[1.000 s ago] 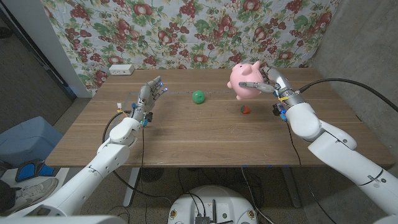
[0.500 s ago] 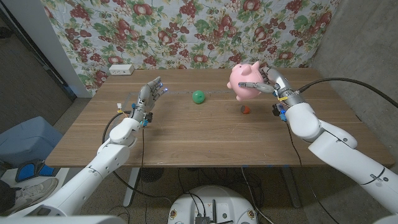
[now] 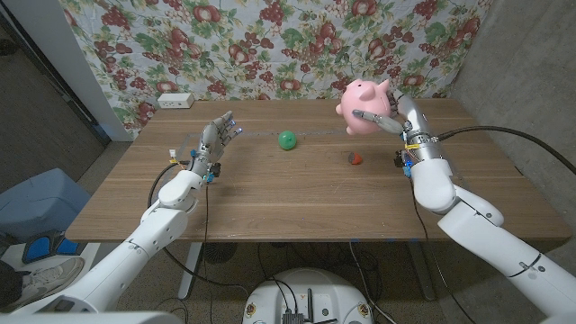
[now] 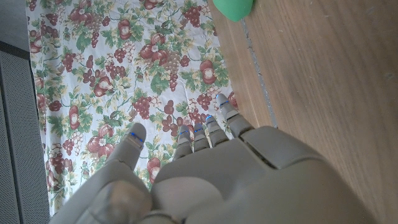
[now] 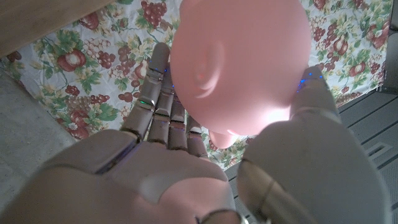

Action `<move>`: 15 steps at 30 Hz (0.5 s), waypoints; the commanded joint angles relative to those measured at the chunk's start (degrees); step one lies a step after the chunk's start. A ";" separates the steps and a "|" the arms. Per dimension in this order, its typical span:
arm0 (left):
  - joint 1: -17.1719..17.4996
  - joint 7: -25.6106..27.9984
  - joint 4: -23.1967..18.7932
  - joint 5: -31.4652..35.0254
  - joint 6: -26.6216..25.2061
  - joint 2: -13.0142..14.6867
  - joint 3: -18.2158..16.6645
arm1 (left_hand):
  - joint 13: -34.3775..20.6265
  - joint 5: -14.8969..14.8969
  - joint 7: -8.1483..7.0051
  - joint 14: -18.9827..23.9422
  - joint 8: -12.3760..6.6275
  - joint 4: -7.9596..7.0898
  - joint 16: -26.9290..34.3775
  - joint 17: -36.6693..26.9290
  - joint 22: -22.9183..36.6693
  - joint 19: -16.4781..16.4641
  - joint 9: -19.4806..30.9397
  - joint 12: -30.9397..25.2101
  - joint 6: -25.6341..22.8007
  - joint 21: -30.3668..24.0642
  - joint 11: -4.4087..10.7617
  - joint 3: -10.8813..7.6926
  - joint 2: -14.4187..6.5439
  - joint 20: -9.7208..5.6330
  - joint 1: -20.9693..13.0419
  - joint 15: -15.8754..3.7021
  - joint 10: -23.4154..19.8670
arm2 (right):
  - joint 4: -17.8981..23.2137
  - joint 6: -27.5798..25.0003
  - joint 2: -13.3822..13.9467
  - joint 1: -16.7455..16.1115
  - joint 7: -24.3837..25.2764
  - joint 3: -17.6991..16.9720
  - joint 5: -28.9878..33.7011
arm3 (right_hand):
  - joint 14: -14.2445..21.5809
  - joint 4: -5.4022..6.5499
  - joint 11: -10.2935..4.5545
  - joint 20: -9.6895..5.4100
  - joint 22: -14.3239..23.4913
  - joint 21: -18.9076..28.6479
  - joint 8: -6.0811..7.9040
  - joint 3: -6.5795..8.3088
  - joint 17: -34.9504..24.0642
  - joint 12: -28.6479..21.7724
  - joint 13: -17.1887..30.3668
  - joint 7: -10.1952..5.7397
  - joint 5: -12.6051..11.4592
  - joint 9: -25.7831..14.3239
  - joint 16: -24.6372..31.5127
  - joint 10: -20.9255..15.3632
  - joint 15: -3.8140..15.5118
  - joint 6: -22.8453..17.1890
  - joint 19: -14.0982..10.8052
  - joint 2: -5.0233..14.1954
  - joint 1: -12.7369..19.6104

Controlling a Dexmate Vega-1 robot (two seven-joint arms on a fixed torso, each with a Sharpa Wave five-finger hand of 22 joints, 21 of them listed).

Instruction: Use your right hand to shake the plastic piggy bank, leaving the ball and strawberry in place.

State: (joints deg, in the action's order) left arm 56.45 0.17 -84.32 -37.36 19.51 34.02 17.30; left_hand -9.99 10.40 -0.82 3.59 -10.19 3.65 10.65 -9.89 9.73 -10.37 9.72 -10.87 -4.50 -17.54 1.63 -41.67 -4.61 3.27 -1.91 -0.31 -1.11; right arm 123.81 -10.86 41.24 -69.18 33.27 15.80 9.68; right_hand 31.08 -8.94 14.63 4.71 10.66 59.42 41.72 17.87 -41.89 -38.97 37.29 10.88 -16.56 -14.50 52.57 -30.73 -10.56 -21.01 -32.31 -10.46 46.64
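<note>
Your right hand [image 3: 396, 118] grips the piggy bank [image 3: 366, 100] aloft, fingers wrapped round its body: lift done, shaking under way (judgement). Ball [image 3: 286, 139] and strawberry [image 3: 355, 158] sit untouched below. Left hand [image 3: 216, 137] holds nothing, fingers spread.

A wooden table [image 3: 297, 193] is seen in the middle of the frame. A cloth with fruit and flowers [image 3: 270, 45] is hung along the top, behind the table. A small white box [image 3: 175, 101] is placed at the table's upper left corner. A blue bin [image 3: 40, 202] is seen at the left edge.
</note>
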 commanded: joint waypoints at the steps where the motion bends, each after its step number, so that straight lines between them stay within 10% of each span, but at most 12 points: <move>1: -0.41 -0.48 0.85 -0.32 0.48 -0.19 -0.17 | -0.23 0.26 -0.30 0.44 -0.18 0.30 -0.23 -0.16 0.31 -0.50 0.24 -0.12 -0.04 0.24 0.24 -0.17 -2.07 0.21 0.53 -0.01 0.12 | -5.65 7.53 -7.25 0.10 11.31 0.97 5.43 | 19.08 -0.21 -19.05 -5.32 0.11 0.59 3.31 20.12 -28.10 -8.78 14.10 -8.07 -15.34 -9.27 6.26 -26.68 22.56 -34.63 5.54 8.85 2.46; 15: -1.53 -1.38 2.18 -0.55 0.33 -0.29 0.00 | -0.23 0.26 -0.31 0.39 -0.17 0.30 -0.25 -0.16 0.32 -0.54 0.24 -0.10 0.00 0.49 0.23 -0.17 -2.09 0.12 0.53 0.00 0.19 | -8.91 10.82 -11.93 1.22 15.38 1.07 7.63 | 19.10 -0.28 -18.94 -5.35 0.07 0.97 3.38 20.15 -28.12 -8.84 14.15 -7.97 -15.25 -9.41 6.28 -26.58 22.57 -34.49 5.66 8.87 2.49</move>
State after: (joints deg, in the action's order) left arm 55.66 -0.61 -83.06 -37.73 19.84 33.83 17.22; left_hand -9.99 10.41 -0.82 3.59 -10.19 3.65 10.65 -9.89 9.73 -10.36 9.72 -10.87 -4.50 -17.15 1.63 -41.67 -4.61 3.27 -1.91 -0.31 -1.11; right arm 117.45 -2.79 32.84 -68.69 45.29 16.65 15.18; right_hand 31.08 -8.94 14.63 4.71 10.67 59.86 41.72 17.87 -41.89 -38.98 37.29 10.88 -16.56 -14.50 52.58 -30.73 -10.56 -21.01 -32.31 -10.46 46.64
